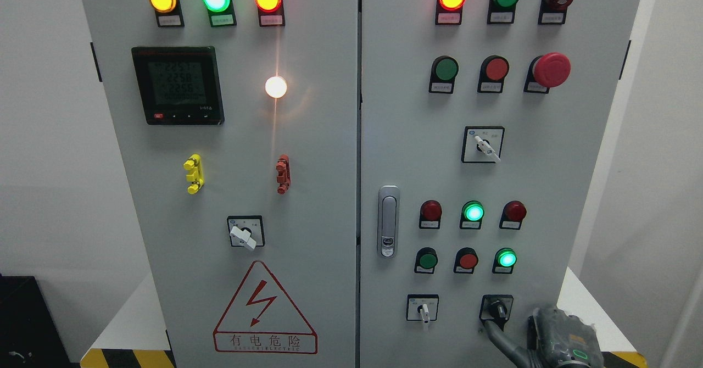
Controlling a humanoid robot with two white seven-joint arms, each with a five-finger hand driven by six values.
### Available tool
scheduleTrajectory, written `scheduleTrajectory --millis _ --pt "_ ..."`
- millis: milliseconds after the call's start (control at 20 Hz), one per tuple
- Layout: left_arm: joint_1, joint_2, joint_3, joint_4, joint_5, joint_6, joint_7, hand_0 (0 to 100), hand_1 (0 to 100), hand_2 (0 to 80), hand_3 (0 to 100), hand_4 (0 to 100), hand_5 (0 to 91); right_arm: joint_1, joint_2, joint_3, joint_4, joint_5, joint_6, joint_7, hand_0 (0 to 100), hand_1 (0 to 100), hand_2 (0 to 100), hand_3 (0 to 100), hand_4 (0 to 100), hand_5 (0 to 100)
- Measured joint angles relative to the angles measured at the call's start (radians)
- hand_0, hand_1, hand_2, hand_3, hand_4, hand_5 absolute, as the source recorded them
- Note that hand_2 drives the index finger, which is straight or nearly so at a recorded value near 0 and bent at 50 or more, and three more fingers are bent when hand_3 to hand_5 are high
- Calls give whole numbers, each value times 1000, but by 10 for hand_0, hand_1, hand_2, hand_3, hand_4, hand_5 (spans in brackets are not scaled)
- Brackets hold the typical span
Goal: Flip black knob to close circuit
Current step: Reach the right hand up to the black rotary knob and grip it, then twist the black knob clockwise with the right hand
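The black knob (498,308) sits on a black square plate at the lower right of the grey cabinet's right door (582,192), with its handle pointing down and slightly right. My right hand (497,332) comes in from the bottom right corner. One dark finger (490,330) reaches up and left to just below the knob's plate. The hand holds nothing, and I cannot tell whether the finger touches the plate. The rest of the hand is partly cut off by the bottom edge. My left arm is out of view.
A white-handled selector (424,311) sits left of the black knob, with another (486,146) higher up. Lit green lamps (506,258) and red and green buttons are just above the knob. A door latch (388,221) stands at the door's left edge. A red mushroom stop button (551,70) juts out at the upper right.
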Motion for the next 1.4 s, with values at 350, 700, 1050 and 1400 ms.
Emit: scheduleTrajectory --millis 350,700,1050,1400 --pt "0 0 0 0 0 0 0 120 556 0 0 0 0 1 -4 -12 5 -1 -9 -5 0 0 845 1000 907 881" --pt "0 0 0 0 0 0 0 120 556 0 0 0 0 1 -19 -26 9 -2 -19 -5 0 0 840 1000 904 875" --pt "0 0 0 0 0 0 0 120 556 0 0 0 0 1 -24 -36 8 -8 -21 -13 0 0 838 1000 904 873" --pt "0 0 0 0 0 0 0 120 556 0 0 0 0 0 -12 -44 -3 -16 -19 -14 0 0 835 1000 904 872"
